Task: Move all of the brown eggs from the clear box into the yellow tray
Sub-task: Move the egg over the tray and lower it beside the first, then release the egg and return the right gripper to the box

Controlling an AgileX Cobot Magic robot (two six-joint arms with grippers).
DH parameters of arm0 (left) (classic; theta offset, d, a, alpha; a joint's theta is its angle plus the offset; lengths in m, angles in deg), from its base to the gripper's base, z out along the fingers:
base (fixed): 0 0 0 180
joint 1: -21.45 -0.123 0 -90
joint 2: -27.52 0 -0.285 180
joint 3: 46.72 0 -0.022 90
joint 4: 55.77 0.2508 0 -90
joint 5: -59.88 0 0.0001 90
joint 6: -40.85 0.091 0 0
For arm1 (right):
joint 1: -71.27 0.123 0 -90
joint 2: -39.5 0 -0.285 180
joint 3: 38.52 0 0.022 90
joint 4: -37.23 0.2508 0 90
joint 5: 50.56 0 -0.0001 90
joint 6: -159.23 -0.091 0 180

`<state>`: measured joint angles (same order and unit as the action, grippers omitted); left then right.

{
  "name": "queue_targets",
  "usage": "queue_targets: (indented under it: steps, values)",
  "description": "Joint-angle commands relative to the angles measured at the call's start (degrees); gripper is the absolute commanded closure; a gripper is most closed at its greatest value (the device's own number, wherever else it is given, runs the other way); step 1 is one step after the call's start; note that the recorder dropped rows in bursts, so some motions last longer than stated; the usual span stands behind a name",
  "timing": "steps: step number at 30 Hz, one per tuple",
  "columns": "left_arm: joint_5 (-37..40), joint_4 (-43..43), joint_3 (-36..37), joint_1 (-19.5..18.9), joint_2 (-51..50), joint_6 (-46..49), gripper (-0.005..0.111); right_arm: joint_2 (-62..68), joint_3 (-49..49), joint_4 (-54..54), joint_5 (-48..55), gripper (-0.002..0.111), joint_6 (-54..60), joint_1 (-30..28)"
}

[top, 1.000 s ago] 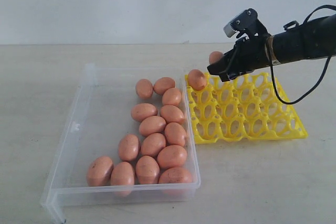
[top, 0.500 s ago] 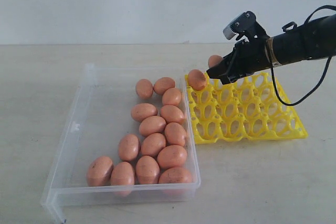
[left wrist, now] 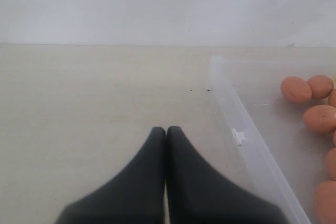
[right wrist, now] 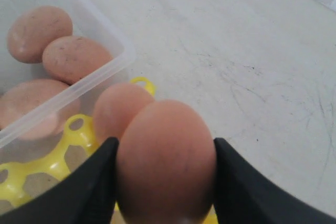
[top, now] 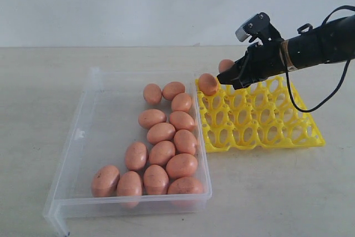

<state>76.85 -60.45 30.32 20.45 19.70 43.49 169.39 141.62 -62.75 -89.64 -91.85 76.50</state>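
The right pincer [top: 229,77] has its two black fingers clamped on either side of one egg [top: 226,65]. The wrist view shows the grip sitting across the egg's broad middle, which looks secure. It hangs over the far corner of the yellow tray [top: 260,132], on the side nearest the clear box [top: 77,137]. Just beside it, almost touching, is a seated egg [top: 208,84] already in the corner cup.

As I read it, the step in hand is setting this egg down in the cup next to that one. To do it well, I'd centre the egg over the empty cup and away from its neighbour, so the shells don't knock. Then lower it straight between the pointed posts and part the fingers only once the egg rests in the cup. Dropping it from a height could crack it.

Most of the job remains. The other brown eggs [top: 161,132], a dozen or more, lie bunched along the tray side of the box. The left pincer [left wrist: 166,136] is pressed shut and empty, over the bare table [left wrist: 94,103] beside the box's outer wall.
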Motion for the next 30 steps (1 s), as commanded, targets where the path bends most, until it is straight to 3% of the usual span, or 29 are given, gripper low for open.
queue_targets:
  steps: [1, 15, 22, 30]
  values:
    - [-0.7, -0.2, 0.2, 0.3, 0.0, 0.0, 0.111, -0.3, 0.2, 0.0, -0.5, 0.072, 0.0, -0.1]
    - [-0.7, -0.2, 0.2, 0.3, 0.0, 0.0, 0.111, -0.3, 0.2, 0.7, -0.1, 0.071, 0.0, -0.1]
    - [-0.7, -0.2, 0.2, 0.3, 0.0, 0.0, 0.111, -0.3, 0.2, 0.7, -0.1, 0.034, 1.2, -0.1]
    - [-0.7, -0.2, 0.2, 0.3, 0.0, 0.0, 0.111, -0.3, 0.2, 0.8, 1.5, 0.031, 1.2, -0.1]
